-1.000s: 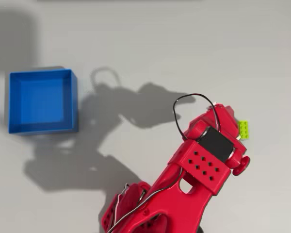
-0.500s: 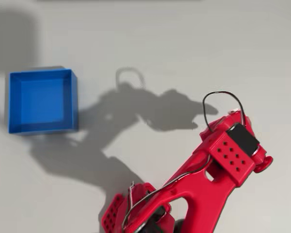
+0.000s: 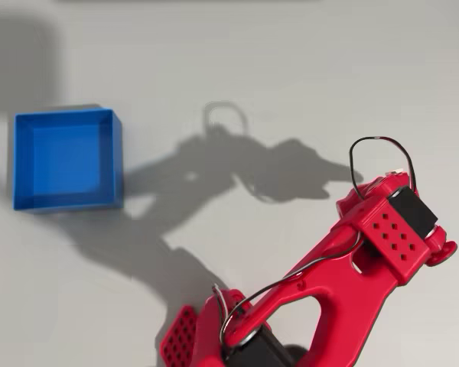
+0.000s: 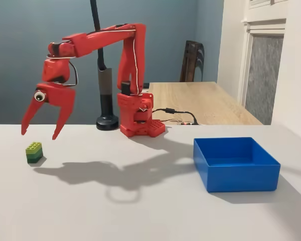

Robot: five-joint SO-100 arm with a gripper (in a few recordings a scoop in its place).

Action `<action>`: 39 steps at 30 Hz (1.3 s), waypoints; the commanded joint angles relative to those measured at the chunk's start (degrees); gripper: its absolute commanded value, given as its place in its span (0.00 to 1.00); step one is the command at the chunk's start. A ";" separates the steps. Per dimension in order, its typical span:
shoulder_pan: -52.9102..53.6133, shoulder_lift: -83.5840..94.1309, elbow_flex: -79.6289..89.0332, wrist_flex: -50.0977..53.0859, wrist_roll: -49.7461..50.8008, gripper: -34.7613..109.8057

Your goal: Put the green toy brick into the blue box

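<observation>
Overhead view: red arm [image 3: 344,267] stretched toward the right edge, hiding whatever lies beneath; blue box [image 3: 65,159] far left on the table [image 3: 291,76].

Fixed view: gripper [image 4: 39,134] spread wide, pointing down, empty. Green brick [image 4: 34,152] on the table just below and between the fingertips, not touched. Box [image 4: 236,163] well apart at right.

In the fixed view the red arm [image 4: 125,50] rises from its base, folds at the elbow and reaches out to the left. Its wrist turns the pincer [image 4: 39,134] downward, both fingers spread wide, tips hanging above the surface, gripping nothing.
</observation>
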 commanded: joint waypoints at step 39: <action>4.39 -11.69 0.53 -15.21 -1.14 0.30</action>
